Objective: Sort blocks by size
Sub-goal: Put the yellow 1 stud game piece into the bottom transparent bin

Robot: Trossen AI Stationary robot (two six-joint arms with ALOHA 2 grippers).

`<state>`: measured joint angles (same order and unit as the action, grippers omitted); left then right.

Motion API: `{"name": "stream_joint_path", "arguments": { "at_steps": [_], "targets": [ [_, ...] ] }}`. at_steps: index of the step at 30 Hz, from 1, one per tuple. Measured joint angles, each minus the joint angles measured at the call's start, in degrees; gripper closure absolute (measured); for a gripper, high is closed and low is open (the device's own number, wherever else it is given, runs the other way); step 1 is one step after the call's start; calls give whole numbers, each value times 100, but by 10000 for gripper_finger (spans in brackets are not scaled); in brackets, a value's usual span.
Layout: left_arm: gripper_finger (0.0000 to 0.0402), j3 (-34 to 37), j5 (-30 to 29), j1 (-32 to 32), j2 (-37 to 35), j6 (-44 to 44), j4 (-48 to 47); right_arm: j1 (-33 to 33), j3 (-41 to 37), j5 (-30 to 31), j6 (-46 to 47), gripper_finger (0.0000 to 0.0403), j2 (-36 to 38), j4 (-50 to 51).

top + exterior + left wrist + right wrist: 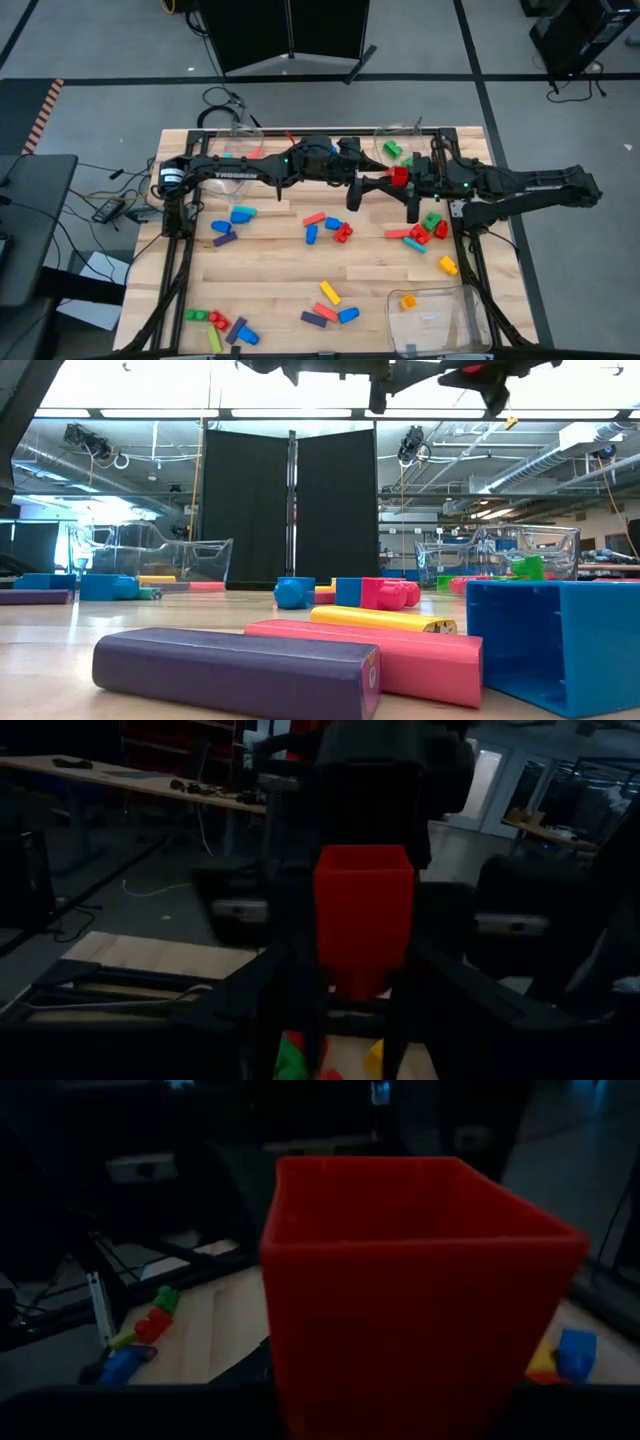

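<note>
Seemingly mid-handover, the red block (400, 176) hangs above the desk (280, 290) between both arms — the right pincer (404, 184) clamps it, while the left pincer (372, 184) stands half-spread just beside it — probably passing it toward a size pile.

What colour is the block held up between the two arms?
Red. The block shows best in the right wrist view.
</note>
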<state>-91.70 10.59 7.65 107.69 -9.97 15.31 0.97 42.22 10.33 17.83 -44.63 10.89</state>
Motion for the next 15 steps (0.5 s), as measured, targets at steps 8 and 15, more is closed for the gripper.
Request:
{"name": "stream_joint_path", "arguments": {
  "at_steps": [8,15],
  "targets": [
    [196,0,684,185,-399,-90,-620,196,159,-13,565,286,687,1621],
    [196,-11,536,208,-993,94,-2205,727,1293,-9,943,286,566,3876]
  ]
}}
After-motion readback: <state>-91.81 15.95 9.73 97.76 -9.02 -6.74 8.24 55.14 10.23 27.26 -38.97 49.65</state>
